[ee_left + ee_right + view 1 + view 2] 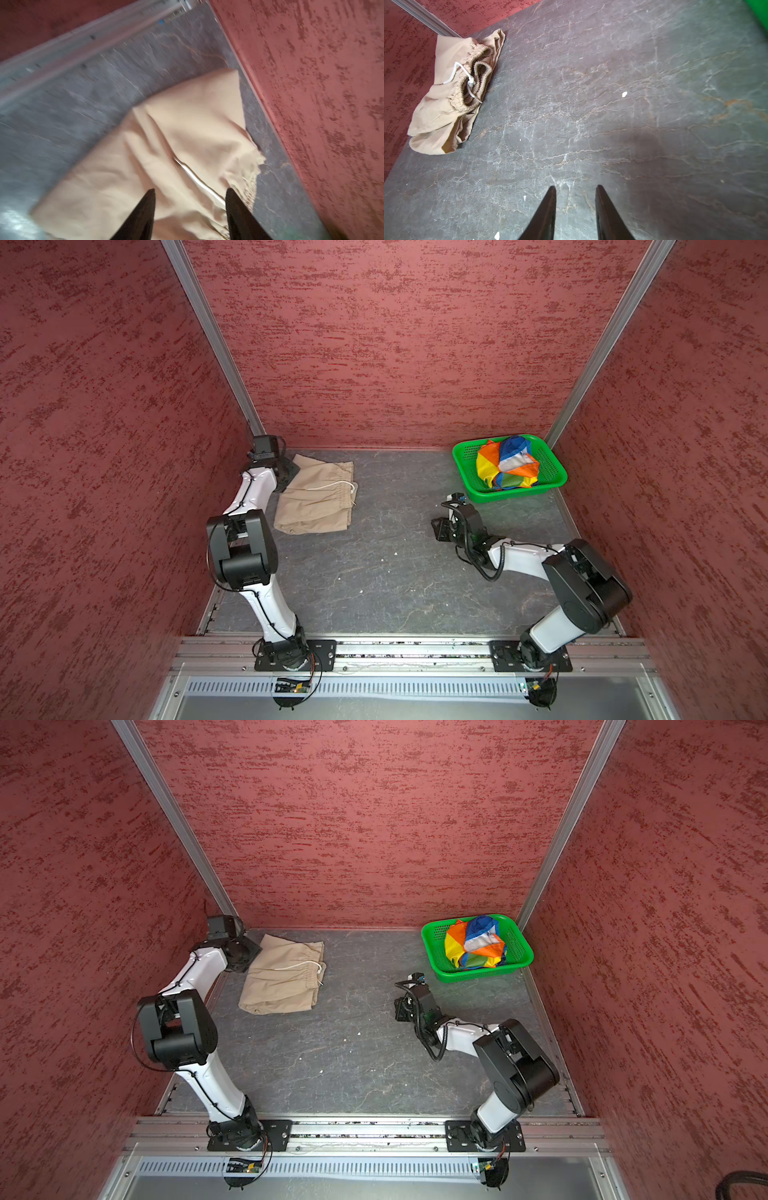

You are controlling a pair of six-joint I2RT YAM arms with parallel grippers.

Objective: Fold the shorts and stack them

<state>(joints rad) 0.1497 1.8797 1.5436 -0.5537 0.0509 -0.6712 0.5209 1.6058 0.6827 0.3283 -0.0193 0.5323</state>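
Beige shorts (320,502) are logged at far left of the table (395,564), roughly folded, in both top views. The rainbow shorts (507,464) are seen bunched in the green basket (519,492) at far right.

Left wrist view, blurred: the left gripper (191,199) is seen with jaws wide and empty above the beige cloth; contact cannot be told. Risk judged: the white drawstring (197,182) could be snagged on withdrawal and the fold dragged open.

Right wrist view: the right gripper (576,193) is held narrow and empty over bare table. The basket is cut off at a corner.
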